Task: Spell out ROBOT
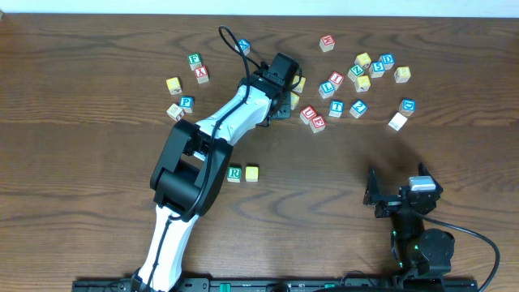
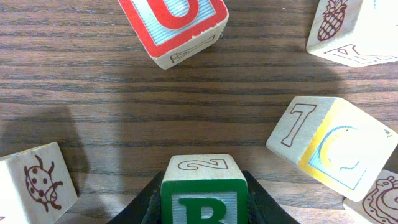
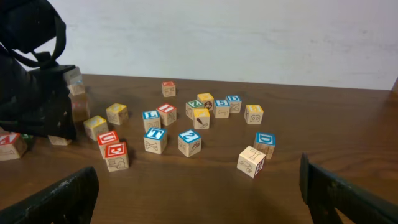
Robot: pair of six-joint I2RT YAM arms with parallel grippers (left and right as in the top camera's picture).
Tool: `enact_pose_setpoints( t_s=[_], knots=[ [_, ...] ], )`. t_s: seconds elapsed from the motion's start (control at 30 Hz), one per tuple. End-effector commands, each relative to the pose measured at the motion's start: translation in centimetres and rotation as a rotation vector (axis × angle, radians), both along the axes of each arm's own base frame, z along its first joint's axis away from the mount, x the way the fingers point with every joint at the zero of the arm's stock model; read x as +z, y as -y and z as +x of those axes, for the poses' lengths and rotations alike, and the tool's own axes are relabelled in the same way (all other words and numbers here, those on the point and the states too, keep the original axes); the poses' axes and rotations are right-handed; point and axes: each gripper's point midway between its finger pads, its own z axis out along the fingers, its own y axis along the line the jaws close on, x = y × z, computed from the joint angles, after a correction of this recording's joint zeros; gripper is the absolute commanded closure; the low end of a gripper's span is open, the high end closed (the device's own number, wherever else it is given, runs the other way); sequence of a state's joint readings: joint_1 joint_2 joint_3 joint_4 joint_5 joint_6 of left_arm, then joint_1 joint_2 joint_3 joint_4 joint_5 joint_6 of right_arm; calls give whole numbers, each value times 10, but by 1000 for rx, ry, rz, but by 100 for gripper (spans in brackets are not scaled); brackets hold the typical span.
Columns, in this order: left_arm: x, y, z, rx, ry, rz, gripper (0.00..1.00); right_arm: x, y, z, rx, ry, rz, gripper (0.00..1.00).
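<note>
Collision risk: left fingers (image 2: 144, 204) clamp the green B cube (image 2: 204, 194); lifting crookedly could knock the red cube (image 2: 174, 25) beyond it. Right fingers (image 3: 348, 199) gape wide, empty.

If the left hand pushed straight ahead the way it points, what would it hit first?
Probably the red-lettered cube, straight ahead of the green B cube in the left hand; only table shows between them.

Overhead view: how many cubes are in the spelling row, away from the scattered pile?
2: the green R cube beside the left arm, and a yellow-faced cube just past it, on the side away from the arm. The arm may hide another.
</note>
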State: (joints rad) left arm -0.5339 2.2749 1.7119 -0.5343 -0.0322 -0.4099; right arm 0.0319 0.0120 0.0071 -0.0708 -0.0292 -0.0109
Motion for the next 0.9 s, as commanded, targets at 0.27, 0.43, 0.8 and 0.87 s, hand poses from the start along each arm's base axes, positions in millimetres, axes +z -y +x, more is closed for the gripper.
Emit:
enact_pose_setpoints(
  t_s=[0.27,0.43,0.8,0.87],
  knots=[
    [75,1,4,-75,112,-17,70,0,1,0,-6,0,6,1],
    [135,-4,-4,-85,189,-52,70,0,1,0,-6,0,6,1],
    [223,-48,-80,-79,159,-41,64,0,1,0,-6,0,6,1],
    [231,-57,-97,-82,137,-30,69,0,1,0,-6,0,6,1]
  ],
)
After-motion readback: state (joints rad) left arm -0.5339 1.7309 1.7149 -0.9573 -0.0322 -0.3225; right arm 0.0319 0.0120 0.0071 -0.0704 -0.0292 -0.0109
